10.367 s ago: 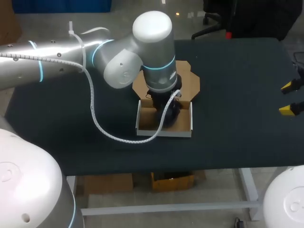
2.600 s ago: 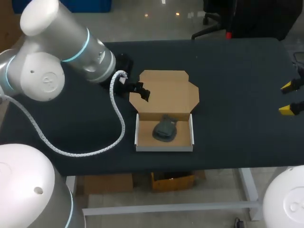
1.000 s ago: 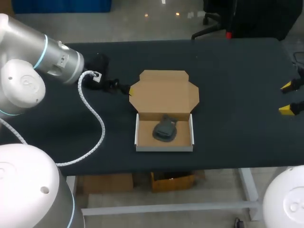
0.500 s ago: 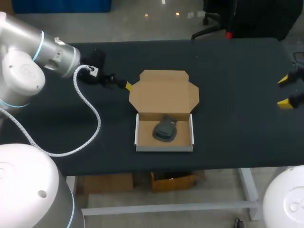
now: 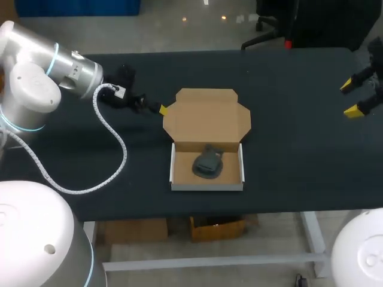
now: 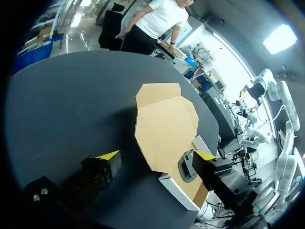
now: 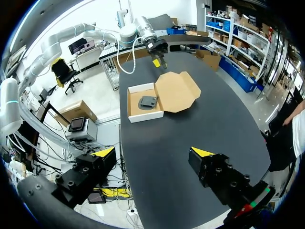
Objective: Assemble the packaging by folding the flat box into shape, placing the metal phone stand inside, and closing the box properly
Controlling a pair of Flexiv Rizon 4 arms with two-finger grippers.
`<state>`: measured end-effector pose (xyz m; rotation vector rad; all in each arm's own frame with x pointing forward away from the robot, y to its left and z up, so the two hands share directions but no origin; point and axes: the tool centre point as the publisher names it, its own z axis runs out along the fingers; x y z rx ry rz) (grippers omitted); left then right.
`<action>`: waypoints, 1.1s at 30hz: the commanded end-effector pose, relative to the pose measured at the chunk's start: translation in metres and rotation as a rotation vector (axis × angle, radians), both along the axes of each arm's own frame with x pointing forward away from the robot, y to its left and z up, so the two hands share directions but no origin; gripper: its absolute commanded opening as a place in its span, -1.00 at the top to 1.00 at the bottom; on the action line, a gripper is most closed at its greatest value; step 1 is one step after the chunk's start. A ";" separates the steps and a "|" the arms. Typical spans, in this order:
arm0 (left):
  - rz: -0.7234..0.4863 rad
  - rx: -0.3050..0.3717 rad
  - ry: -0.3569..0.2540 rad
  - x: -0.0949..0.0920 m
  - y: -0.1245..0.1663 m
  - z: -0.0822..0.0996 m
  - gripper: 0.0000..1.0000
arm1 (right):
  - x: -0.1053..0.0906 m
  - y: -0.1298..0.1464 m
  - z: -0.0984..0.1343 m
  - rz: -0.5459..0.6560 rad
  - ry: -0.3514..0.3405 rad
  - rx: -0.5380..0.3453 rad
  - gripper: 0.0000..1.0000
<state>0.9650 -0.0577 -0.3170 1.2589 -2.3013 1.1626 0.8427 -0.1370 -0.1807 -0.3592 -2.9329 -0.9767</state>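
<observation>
One box runs near-to-far, lid pointing away.

One box; one phone stand

Ahead of my left jaws, the box is plain brown cardboard, matt and smooth inside, with white outer faces on its tray walls. The phone stand in it looks dark grey and dull. The worktop is dark and matt. My left arm has a glossy silver-white shell, and its hose is ribbed white plastic.
</observation>
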 end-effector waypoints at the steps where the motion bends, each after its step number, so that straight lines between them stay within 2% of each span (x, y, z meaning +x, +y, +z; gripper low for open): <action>1: -0.021 -0.016 0.019 0.010 -0.002 -0.009 -1.00 | 0.011 0.005 0.003 0.068 0.093 0.001 -1.00; 18: -0.042 -0.105 0.087 0.014 -0.009 -0.027 -1.00 | 0.048 0.021 0.013 0.124 0.117 -0.063 -1.00; 23: -0.059 -0.132 0.099 0.012 -0.016 -0.032 -0.64 | 0.060 0.028 0.016 0.140 0.123 -0.086 -1.00; 26: -0.067 -0.156 0.103 0.011 -0.019 -0.032 -0.32 | 0.067 0.031 0.018 0.150 0.126 -0.096 -1.00; 29: -0.078 -0.170 0.105 0.008 -0.024 -0.032 -0.26 | 0.073 0.036 0.018 0.159 0.128 -0.104 -1.00; 31: -0.091 -0.185 0.103 0.006 -0.027 -0.031 -0.02 | 0.077 0.038 0.019 0.165 0.129 -0.108 -1.00; 33: -0.106 -0.188 0.098 0.003 -0.031 -0.031 0.01 | 0.081 0.041 0.019 0.171 0.130 -0.110 -1.00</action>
